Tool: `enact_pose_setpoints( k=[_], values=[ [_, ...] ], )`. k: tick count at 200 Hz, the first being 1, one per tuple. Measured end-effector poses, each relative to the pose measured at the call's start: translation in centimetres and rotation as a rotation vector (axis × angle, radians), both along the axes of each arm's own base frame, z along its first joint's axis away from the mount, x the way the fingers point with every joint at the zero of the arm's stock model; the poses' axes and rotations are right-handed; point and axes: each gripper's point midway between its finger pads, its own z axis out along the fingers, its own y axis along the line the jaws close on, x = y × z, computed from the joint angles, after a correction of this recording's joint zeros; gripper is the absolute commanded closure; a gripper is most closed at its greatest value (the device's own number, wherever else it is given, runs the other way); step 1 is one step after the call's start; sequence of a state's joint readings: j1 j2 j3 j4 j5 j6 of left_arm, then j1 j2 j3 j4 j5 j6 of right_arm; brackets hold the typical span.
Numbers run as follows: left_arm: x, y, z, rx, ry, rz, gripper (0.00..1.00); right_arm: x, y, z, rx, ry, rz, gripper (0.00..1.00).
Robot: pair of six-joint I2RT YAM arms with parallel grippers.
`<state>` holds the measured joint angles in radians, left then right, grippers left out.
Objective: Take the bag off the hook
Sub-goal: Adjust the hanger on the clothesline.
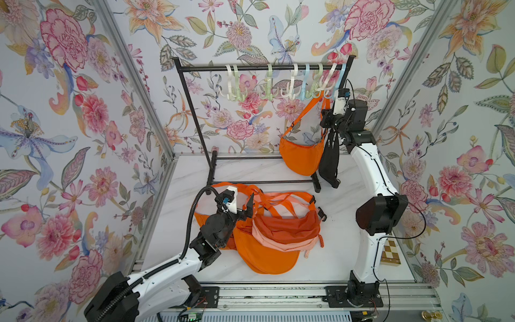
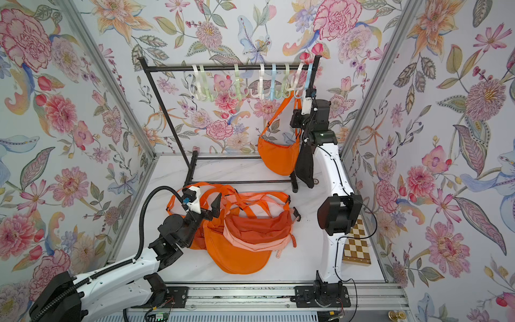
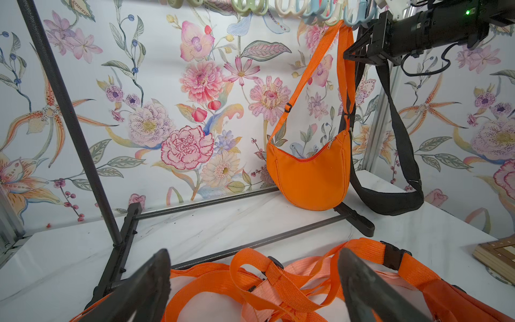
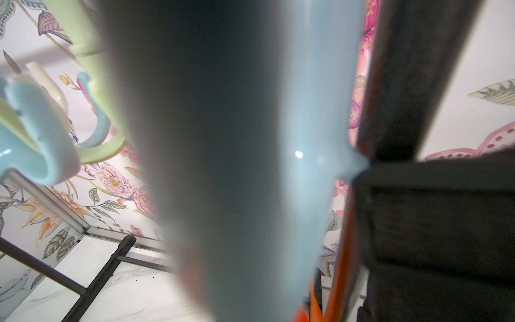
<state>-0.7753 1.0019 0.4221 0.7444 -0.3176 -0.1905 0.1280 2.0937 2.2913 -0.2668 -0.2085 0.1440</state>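
An orange crescent bag (image 1: 299, 159) (image 3: 309, 181) hangs by its strap from a hook near the right end of the black rack (image 1: 195, 117). A black bag (image 1: 330, 164) (image 3: 390, 198) hangs just to its right. My right gripper (image 1: 324, 115) (image 3: 347, 54) is raised under the hooks, shut, its tips against the orange and black straps; which strap it grips, if any, is hidden. A light-blue hook (image 4: 306, 139) fills the right wrist view. My left gripper (image 1: 246, 210) (image 3: 253, 252) is open above loose orange straps on the table.
A pile of orange and peach bags (image 1: 278, 237) lies mid-table in front of the rack's base bars. Several empty pastel hooks (image 1: 267, 83) hang along the rail. A wooden chessboard (image 2: 356, 245) lies at the right edge. Flowered walls close in three sides.
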Motion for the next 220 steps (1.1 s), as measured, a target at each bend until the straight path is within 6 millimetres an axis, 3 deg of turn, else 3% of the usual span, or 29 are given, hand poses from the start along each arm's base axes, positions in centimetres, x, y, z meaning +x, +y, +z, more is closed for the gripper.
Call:
enact_pose_setpoints(
  k=[39, 126, 151, 220],
  values=[
    [-0.1, 0.1, 0.2, -0.005, -0.005, 0.000, 0.06, -0.4, 2.0, 0.1, -0.015, -0.008, 0.034, 1.00],
    [-0.9, 0.9, 2.2, -0.048, -0.048, 0.001, 0.05, -2.3, 9.4, 1.2, -0.013, -0.034, 0.182, 1.00],
    [-1.0, 1.1, 2.5, -0.052, -0.054, 0.004, 0.05, -2.2, 11.4, 0.5, -0.007, -0.028, 0.224, 1.00],
    [-0.2, 0.7, 3.9, -0.030, -0.078, 0.029, 0.03, -4.2, 15.8, 0.6, 0.004, -0.026, 0.334, 1.00]
  ],
)
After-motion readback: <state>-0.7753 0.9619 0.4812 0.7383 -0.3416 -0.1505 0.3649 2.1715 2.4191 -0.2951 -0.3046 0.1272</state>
